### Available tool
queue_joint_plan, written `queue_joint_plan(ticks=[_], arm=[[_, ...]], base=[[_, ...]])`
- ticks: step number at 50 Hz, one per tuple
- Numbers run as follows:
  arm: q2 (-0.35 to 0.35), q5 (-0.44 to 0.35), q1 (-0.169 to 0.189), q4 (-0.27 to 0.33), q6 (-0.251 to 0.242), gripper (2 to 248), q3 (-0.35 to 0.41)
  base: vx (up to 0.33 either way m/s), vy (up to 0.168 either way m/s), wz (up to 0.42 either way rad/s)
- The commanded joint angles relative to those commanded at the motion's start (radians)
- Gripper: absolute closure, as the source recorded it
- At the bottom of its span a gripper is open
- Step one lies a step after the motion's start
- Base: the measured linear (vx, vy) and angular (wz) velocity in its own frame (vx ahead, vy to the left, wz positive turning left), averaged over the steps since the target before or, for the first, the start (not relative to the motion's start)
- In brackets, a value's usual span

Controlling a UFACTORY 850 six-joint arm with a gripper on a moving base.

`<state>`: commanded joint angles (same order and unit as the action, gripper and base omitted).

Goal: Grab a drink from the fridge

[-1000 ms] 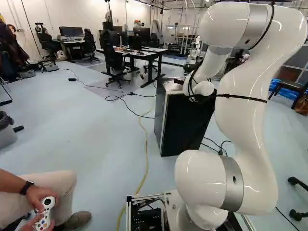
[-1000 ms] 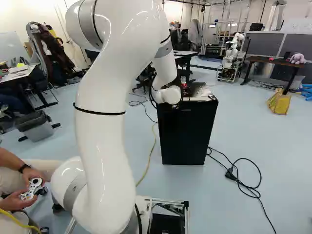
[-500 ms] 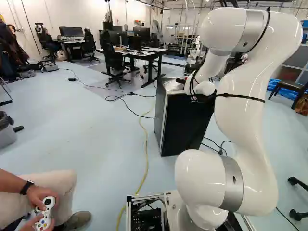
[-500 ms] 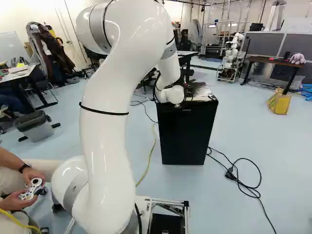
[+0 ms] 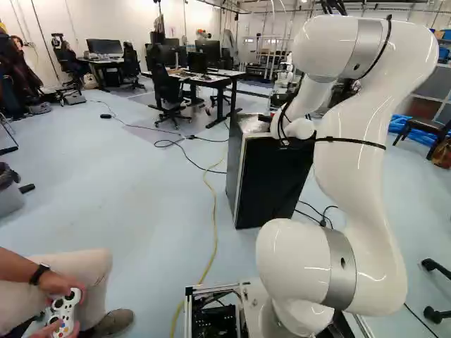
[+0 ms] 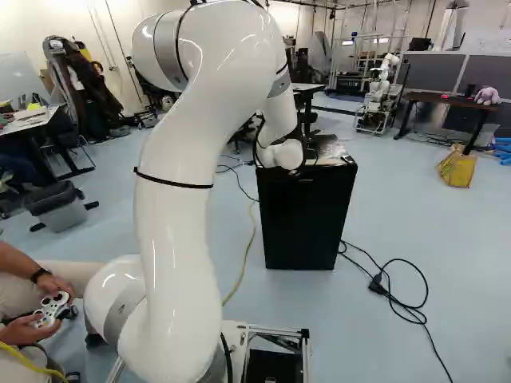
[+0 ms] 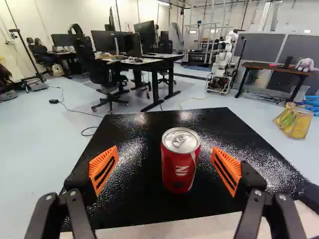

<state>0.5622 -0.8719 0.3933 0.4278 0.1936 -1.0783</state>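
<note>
The big white, smooth arm [image 6: 184, 199] is closest, and it reaches out over the top of the fridge. At its end is the black claw [image 7: 165, 149] with two fingers and slotted orange pads [image 7: 103, 168]. The fingers are wide apart, and they are not squeezing anything.

The drink is a round, shiny red metal can [image 7: 180, 167] with a silver lid and white marks. It stands up straight. In the wrist view, it shows in the gap between the two pads, with space on both sides, so neither pad touches it. It is a bit closer to the pad on the yellow bag's side. I cannot tell if the can is level with the pads or a little ahead of them.

Under the can is the flat, bumpy, shiny black top of the boxy black fridge [image 6: 303, 223].

Past the fridge, a floppy yellow bag [image 7: 294, 123] sits on the pale blue floor [image 7: 45, 149]. On the other side are a black wheeled chair [image 7: 102, 74] and a black-legged desk [image 7: 154, 62] with dark screens. Farther back is another robot [image 7: 224, 59], which is white.
</note>
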Motion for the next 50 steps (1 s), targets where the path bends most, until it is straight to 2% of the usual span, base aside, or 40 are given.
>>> queue_joint_plan(ticks=[11, 45, 50], arm=[[0.002, 0.000, 0.000, 0.000, -0.014, 3, -0.002], [0.030, 0.000, 0.015, 0.000, -0.014, 3, -0.040], [0.030, 0.000, 0.015, 0.000, 0.011, 3, -0.040]], base=[[0.000, 0.000, 0.000], [0.000, 0.000, 0.000], [0.000, 0.000, 0.000]])
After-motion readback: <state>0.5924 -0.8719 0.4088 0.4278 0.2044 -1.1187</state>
